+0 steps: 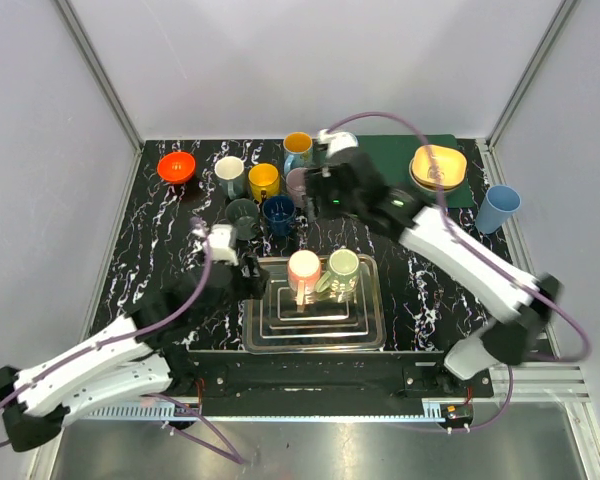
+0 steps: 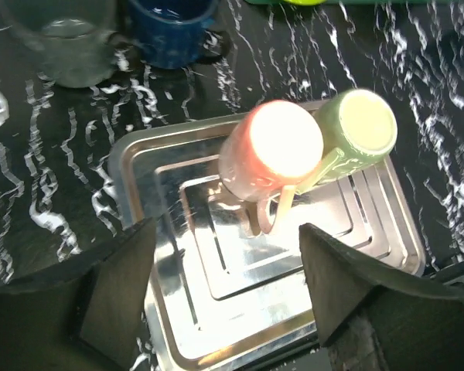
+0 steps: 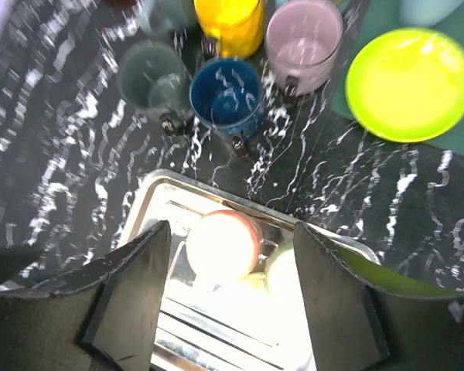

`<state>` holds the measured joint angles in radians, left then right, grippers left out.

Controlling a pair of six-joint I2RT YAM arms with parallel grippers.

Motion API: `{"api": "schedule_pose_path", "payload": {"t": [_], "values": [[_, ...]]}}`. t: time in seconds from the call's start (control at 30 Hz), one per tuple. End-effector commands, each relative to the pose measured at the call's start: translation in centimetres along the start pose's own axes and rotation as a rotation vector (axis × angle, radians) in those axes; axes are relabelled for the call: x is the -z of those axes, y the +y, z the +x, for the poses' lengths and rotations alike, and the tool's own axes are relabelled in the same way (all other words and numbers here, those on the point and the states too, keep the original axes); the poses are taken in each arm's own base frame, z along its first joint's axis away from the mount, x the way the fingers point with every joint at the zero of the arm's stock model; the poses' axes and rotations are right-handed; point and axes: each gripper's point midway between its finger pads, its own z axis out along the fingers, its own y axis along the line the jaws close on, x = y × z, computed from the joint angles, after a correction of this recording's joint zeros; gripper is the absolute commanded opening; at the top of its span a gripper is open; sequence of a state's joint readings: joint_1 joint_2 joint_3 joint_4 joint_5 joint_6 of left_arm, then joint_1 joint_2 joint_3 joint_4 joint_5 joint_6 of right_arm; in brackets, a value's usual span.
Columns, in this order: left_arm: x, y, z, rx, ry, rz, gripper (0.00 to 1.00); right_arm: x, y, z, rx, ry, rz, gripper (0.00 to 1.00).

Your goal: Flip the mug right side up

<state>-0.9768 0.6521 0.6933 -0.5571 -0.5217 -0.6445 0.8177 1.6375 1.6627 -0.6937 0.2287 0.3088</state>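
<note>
Two mugs sit base-up on the tray (image 1: 262, 336): pink mug (image 2: 282, 151) and green mug (image 2: 356, 127), touching side by side at the far side of the tray. Pink mug's handle points toward the near edge; green's handle faces the pink mug. The task doesn't say which one is the target. Pink looks likelier, as it is centred in both wrist views.

Left tool (image 2: 228, 228) is released, jaws wide apart, hovering over the tray's left side, apart from the pink mug and gripping nothing. Right tool (image 3: 232, 228) is also spread open and empty, above the tray's far edge, looking down on both mugs.

Step judged: approach, no grasp made, no mug turned yet. Next move calls for one tool to drop, close on the pink mug's body or handle, lift clear of the green mug, roll it half a turn and set it down mouth up. Risk: knocking the green mug, since they touch.

Blue mug (image 3: 226, 97) and other upright mugs stand on the tabletop (image 1: 160, 262) beyond the tray.
</note>
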Motion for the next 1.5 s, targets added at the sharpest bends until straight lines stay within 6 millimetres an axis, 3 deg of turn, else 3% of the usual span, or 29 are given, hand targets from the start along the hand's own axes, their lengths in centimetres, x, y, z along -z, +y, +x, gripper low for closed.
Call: {"api": "schedule_pose_path", "payload": {"t": [0.0, 0.03, 0.07, 0.13, 0.17, 0.2, 0.27, 0.57, 0.97, 1.23, 1.33, 1.47], "values": [[-3.2, -5.2, 1.6, -0.144, 0.102, 0.165, 0.75, 6.8, -2.9, -1.2, -0.037, -0.142, 0.056, 0.7], [-3.8, -5.7, 1.9, -0.165, 0.127, 0.167, 0.74, 8.2, -3.7, -1.1, -0.042, -0.159, 0.069, 0.71], [-5.3, -6.0, 3.7, -0.217, 0.203, 0.152, 0.73, 8.2, -4.3, 0.0, -0.035, -0.146, 0.086, 0.71], [-6.5, -7.1, 3.5, -0.242, 0.234, 0.144, 0.71, 9.3, -5.2, 0.4, -0.037, -0.164, 0.104, 0.71], [-7.6, -7.1, 4.9, -0.274, 0.289, 0.131, 0.7, 9.3, -5.6, 1.2, -0.036, -0.152, 0.112, 0.71], [-8.1, -7.8, 4.5, -0.273, 0.291, 0.131, 0.7, 9.7, -5.7, 1.4, -0.04, -0.16, 0.107, 0.71], [-9.2, -7.7, 5.9, -0.298, 0.351, 0.109, 0.7, 9.7, -5.9, 2.4, -0.042, -0.141, 0.106, 0.71], [-11.9, -7.8, 8.2, -0.32, 0.447, 0.068, 0.68, 9.8, -6.1, 4.2, -0.055, -0.131, 0.081, 0.71], [-13.1, -6.6, 9.3, -0.302, 0.508, 0.041, 0.43, 9.3, -6.1, 4.3, -0.041, -0.124, 0.086, 0.72], [-13.0, -6.5, 9.7, -0.308, 0.523, 0.049, 0.16, 8.9, -5.9, 4.4, -0.041, -0.115, 0.081, 0.72], [-12.8, -6.6, 9.8, -0.302, 0.523, 0.061, 0.0, 9.0, -5.8, 4.4, -0.043, -0.113, 0.074, 0.72], [-11.6, -6.9, 9.2, -0.285, 0.507, 0.098, 0.0, 9.2, -5.4, 4.3, -0.049, -0.114, 0.055, 0.71]]}}
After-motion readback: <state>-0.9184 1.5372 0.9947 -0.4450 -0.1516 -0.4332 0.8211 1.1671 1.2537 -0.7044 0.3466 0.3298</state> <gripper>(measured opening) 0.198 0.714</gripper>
